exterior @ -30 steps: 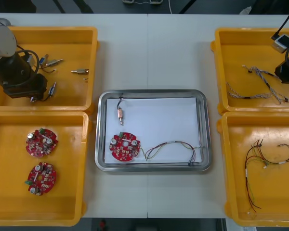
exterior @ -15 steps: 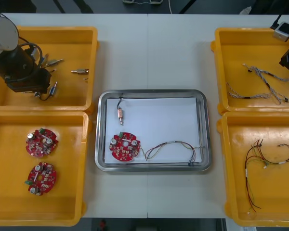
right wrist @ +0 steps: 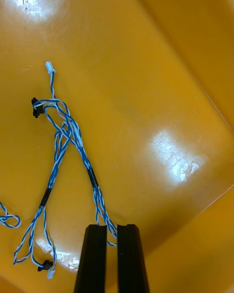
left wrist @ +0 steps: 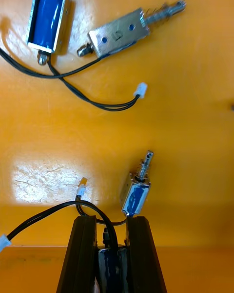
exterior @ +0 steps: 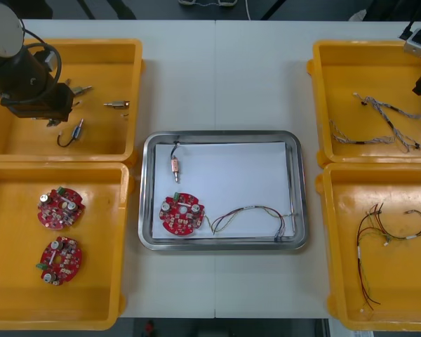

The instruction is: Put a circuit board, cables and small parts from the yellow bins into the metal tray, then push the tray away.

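The metal tray (exterior: 300, 189) is seen at the middle of the table, white inside. Within it a circuit board (exterior: 182, 214) lies by the tray's near left corner. A small metal part (exterior: 175, 166) with a black lead is placed by its far left corner. A thin cable (exterior: 252, 213) is stretched from the board toward the tray's near right corner.

The left gripper (left wrist: 111, 219) is held over the far-left bin (exterior: 133, 84), left of the tray's far side. Its jaws are pinched on a held part (left wrist: 111, 261), bluish metal, from which a black lead loops out. A loose part (left wrist: 136, 195) lies on that bin's floor just beyond the fingertips, and a blue-bodied part (left wrist: 46, 17) and a bare metal part (left wrist: 126, 29) are seen farther off.

The right gripper (right wrist: 111, 227) hangs over the far-right bin (exterior: 321, 105), right of the tray's far side, its jaws pressed almost together with nothing gripped. A twisted blue and white cable (right wrist: 68, 132) lies on that bin's floor, one strand reaching the fingertips
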Robot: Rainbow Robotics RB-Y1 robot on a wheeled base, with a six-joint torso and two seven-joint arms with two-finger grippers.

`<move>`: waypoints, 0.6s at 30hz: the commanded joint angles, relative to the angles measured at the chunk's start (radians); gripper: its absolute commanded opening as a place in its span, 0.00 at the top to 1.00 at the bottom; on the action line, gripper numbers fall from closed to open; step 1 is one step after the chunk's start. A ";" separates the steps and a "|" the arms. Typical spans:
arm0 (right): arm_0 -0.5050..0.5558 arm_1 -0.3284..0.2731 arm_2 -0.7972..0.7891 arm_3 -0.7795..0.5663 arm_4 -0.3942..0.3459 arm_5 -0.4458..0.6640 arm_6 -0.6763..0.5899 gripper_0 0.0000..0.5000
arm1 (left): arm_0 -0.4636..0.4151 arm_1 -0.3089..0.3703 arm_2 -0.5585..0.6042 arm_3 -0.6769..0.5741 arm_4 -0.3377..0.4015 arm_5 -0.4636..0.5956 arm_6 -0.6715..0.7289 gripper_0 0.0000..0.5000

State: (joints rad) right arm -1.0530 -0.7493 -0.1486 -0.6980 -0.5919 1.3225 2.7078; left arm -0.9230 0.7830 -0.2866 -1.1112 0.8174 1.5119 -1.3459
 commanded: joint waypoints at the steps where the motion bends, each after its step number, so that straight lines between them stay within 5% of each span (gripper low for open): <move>1: 0.001 -0.048 0.003 -0.037 0.007 0.006 -0.003 0.00 | -0.030 0.050 0.043 -0.099 -0.049 0.042 0.048 0.99; 18: 0.001 -0.050 -0.052 -0.083 0.040 0.084 -0.003 0.00 | -0.030 -0.011 0.139 -0.337 -0.095 0.231 0.133 1.00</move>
State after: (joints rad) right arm -1.0513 -0.7512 -0.1666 -0.7355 -0.5651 1.3928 2.7078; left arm -0.9230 0.7787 -0.1875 -1.3891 0.7477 1.7130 -1.3428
